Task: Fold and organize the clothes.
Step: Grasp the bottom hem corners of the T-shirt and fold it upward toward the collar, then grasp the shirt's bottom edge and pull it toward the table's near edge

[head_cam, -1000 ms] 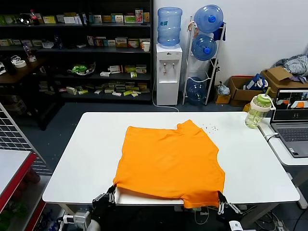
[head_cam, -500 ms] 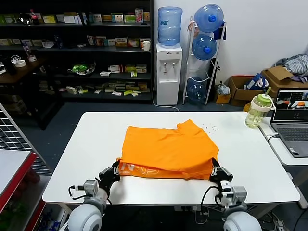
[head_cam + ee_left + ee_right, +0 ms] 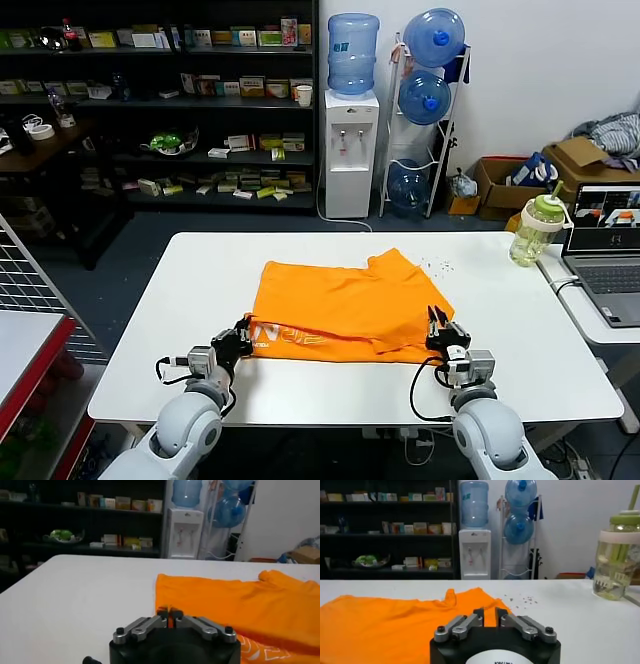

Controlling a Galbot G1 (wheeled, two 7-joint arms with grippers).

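Head view: we see the orange T-shirt lying on the white bench, near the middle and a little toward the back edge. Its front hem is turned over onto the body, so a strip with white lettering faces up along the fold nearest the robot. A sleeve sticks out toward the back edge. The left gripper sits at the shirt's front left corner, its fingers pinched together on the fabric. The right gripper sits at the front right corner, its fingers slightly apart. A green-lidded bottle stands near the back right corner of the bench, and a laptop rests on a side table just past the right edge.

Left wrist view: the left gripper has its fingertips closed with a sliver of orange fabric between them. The T-shirt spreads beyond it, white lettering showing on the near fold.

Right wrist view: the right gripper has its fingers slightly apart. The T-shirt stretches across the bench; the bottle stands further off.
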